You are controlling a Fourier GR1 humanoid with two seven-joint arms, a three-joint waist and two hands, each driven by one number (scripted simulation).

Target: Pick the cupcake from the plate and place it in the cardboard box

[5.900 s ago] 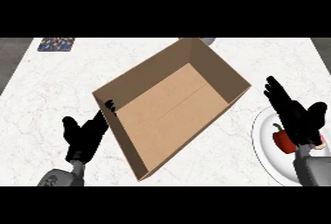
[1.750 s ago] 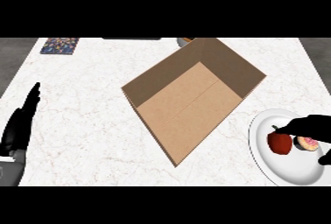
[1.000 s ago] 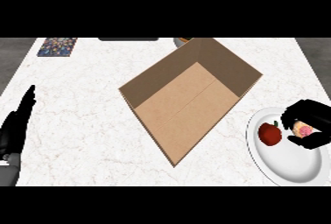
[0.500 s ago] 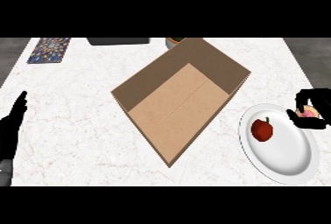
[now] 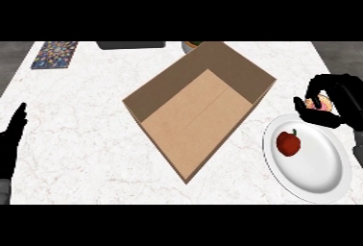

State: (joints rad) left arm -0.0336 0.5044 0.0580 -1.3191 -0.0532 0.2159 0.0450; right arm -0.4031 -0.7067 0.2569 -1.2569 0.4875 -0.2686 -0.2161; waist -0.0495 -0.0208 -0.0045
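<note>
The robot's right hand (image 5: 344, 98) showed at the right edge of the head view, its black fingers and thumb curled round the small pink-topped cupcake (image 5: 323, 103), which peeked out between them and was mostly hidden by the grip. The cupcake was off the round white plate (image 5: 312, 170), which lay just below and slightly to the left of that hand, with the thumb close to the plate's far rim. A red bell pepper sat alone on the plate, below and left of the held cupcake and apart from the fingers. The open brown cardboard box (image 5: 202, 109) lay well to the left of the right hand, turned cornerwise on the white marbled counter (image 5: 85, 120), its nearest wall clear of the plate's rim, with bare counter between them. The left hand (image 5: 14, 138) rested at the left edge of the view, fingers straight and pointing up, holding nothing, well apart from the box. Far beyond that hand, at the counter's back corner, lay a patterned multicoloured mat (image 5: 55, 52), with a flat dark object (image 5: 131, 45) to its right.
</note>
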